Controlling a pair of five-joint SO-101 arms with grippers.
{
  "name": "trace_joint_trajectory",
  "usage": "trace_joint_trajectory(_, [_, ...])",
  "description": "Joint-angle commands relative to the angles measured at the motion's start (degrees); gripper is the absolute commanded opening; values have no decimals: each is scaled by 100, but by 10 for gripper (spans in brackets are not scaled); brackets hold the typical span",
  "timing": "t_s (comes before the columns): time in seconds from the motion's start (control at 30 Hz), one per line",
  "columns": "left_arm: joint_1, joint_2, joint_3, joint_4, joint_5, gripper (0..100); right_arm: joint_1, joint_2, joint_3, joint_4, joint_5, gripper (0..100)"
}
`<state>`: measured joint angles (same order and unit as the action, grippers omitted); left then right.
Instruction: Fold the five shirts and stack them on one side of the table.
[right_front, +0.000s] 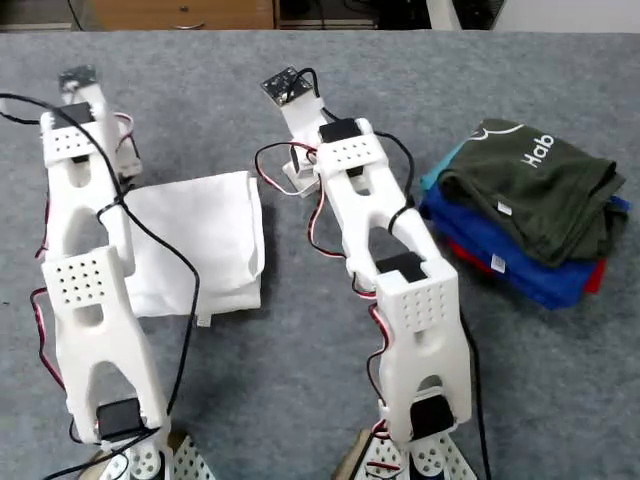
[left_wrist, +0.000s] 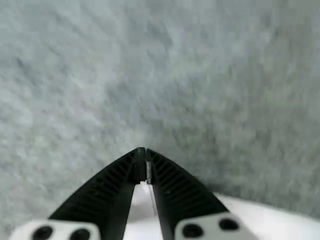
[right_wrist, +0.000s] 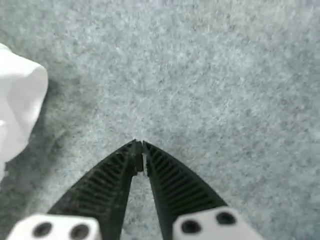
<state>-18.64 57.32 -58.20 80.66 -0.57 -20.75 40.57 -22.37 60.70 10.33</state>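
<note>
Two white robot arms stand side by side over a grey felt-covered table (right_front: 300, 390). The left gripper (left_wrist: 145, 152) hangs just above the bare cloth with its black ribbed jaws pressed tip to tip, nothing between them. The right gripper (right_wrist: 139, 146) is likewise closed and empty over the grey surface. Between the two arms lies a folded white shirt (right_front: 205, 235) (one edge runs under the left arm), its rounded fold lying near the right gripper. Well apart from it, at the table's right side, is a stack of folded shirts. A dark green shirt (right_front: 540, 190) lies on top, a teal shirt (right_front: 437, 175) peeks out beneath it, then a blue shirt (right_front: 520, 265), with a red shirt (right_front: 595, 278) at the bottom.
</note>
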Motion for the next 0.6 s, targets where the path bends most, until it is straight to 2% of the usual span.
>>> trace_joint_trajectory(0.0, [-53,101,-932,44,149,19,13,-66,-171,-97,-35,5])
trace_joint_trajectory(0.13, [26,215,-1670,738,105,19,13,-312,-242,202,-44,5])
trace_joint_trajectory(0.27, [-132,215,-2778,1556,88,19,-84,-919,-435,1310,-149,5])
trace_joint_trajectory(0.33, [-246,224,-3279,1934,-255,19,-207,-1218,-532,1864,-492,5])
trace_joint_trajectory(0.43, [-440,215,-3429,2040,-844,19,-286,-1763,-620,2549,-1134,5])
trace_joint_trajectory(0.5, [-598,215,-3367,2040,-941,19,-365,-2176,-523,2743,-1530,5])
trace_joint_trajectory(0.57, [-826,215,-3358,2040,-941,19,-541,-2589,-374,3007,-1618,5])
